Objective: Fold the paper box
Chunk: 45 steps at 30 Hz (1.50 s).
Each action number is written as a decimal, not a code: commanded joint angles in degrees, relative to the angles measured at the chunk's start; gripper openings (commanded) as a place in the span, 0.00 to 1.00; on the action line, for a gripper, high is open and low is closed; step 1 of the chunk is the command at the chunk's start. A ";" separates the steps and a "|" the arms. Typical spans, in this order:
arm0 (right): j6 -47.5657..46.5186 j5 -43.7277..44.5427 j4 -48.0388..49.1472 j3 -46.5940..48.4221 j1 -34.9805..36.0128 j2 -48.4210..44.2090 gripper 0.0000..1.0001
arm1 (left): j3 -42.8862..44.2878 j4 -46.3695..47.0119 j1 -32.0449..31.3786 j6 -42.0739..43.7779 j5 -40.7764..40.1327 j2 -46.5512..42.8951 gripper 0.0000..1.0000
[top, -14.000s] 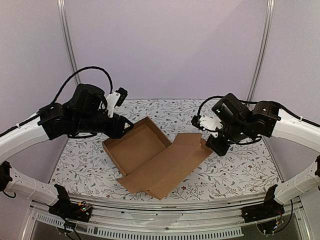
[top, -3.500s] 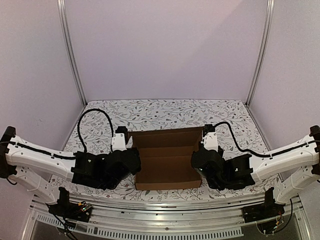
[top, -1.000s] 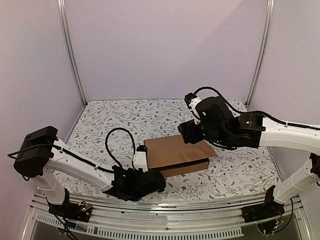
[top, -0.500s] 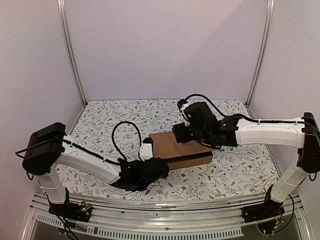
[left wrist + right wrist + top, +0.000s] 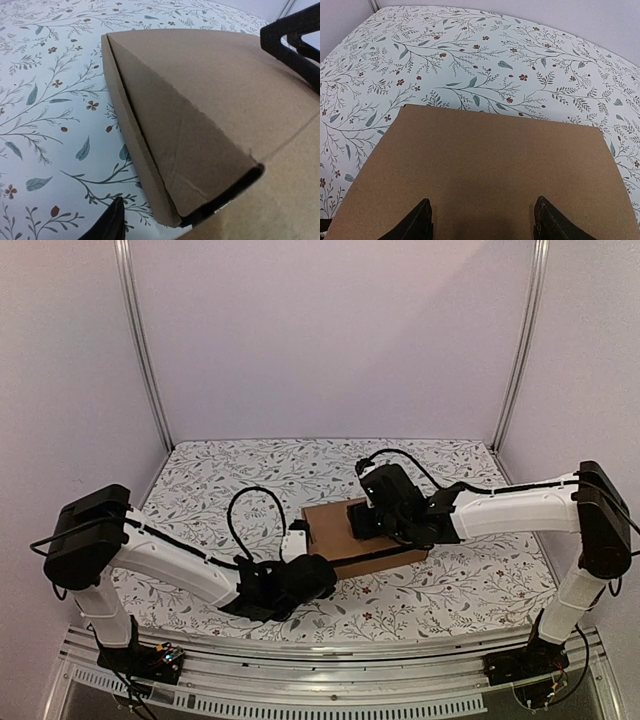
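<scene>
The right arm (image 5: 500, 508) stretches over the paper box (image 5: 330, 540), right gripper (image 5: 482, 202) spread apart on top; the left arm (image 5: 170, 560) lies low; I cannot tell the left gripper (image 5: 310, 575) grip.

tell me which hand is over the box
The right hand, open over the box lid; the left hand is low at its near left corner.

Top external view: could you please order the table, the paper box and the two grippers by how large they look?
1. table
2. paper box
3. left gripper and right gripper: similar small dark shapes, too alike to rank.
</scene>
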 commanded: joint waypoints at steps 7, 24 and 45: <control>2.47 0.85 3.54 -3.08 -0.47 2.60 0.64 | -5.63 -7.42 0.15 -2.83 8.15 -5.50 0.60; 5.23 0.04 5.56 -5.60 -0.56 4.75 0.59 | -7.96 -8.66 -0.05 -0.12 10.51 -12.85 0.72; 4.96 -0.29 7.66 -5.67 -0.48 4.73 0.57 | -16.80 -1.50 -3.72 9.07 12.87 -27.95 0.79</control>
